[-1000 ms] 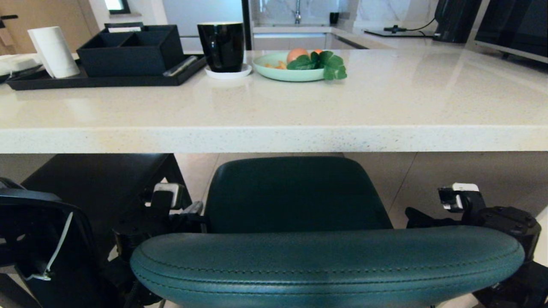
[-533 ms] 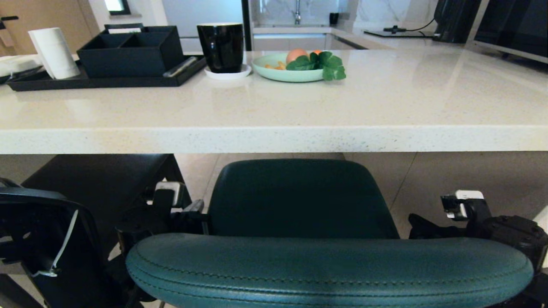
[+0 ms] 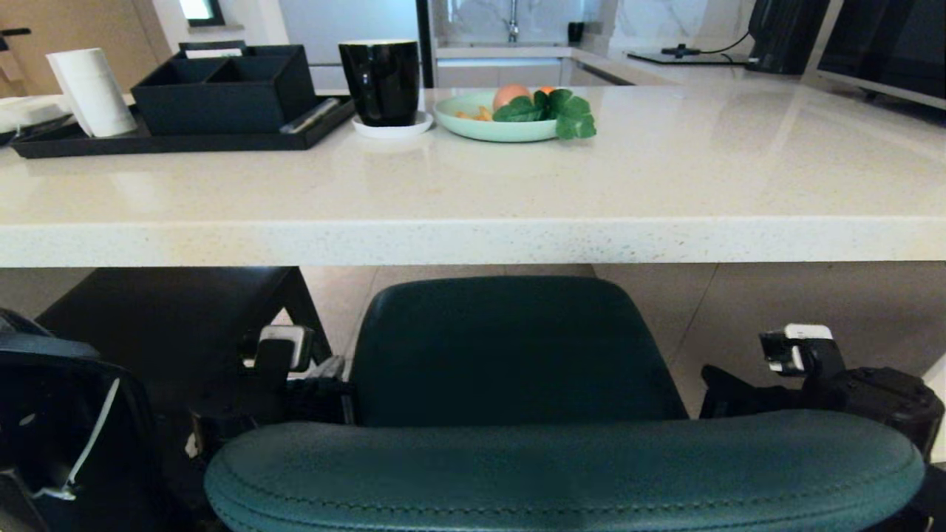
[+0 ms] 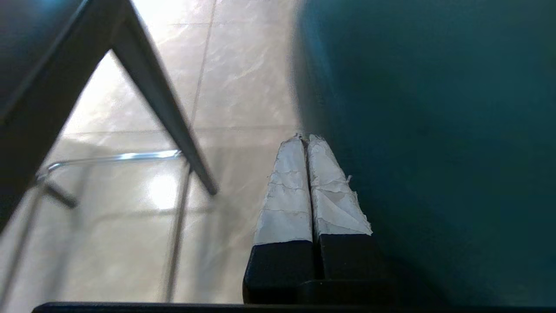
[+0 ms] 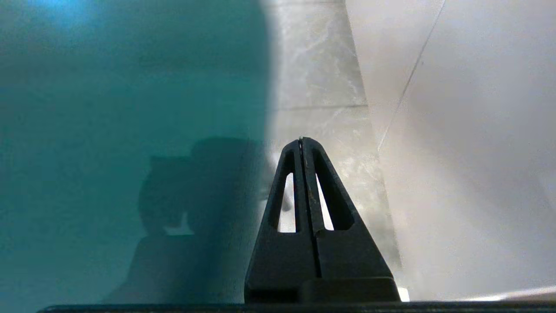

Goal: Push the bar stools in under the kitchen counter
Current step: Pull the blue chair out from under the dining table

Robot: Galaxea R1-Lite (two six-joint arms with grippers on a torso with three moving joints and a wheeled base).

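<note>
While both pincers (image 4: 304,139) (image 5: 302,140) press closed beside it, teal stool (image 3: 510,347) sits under counter edge (image 3: 473,240).

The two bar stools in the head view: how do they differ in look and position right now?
The teal stool has a curved padded back; the dark stool to its left shows a flat seat and straight legs. The teal one's seat is only partly under the counter; the dark one's sits further under. Both stand on the tiled floor.
</note>
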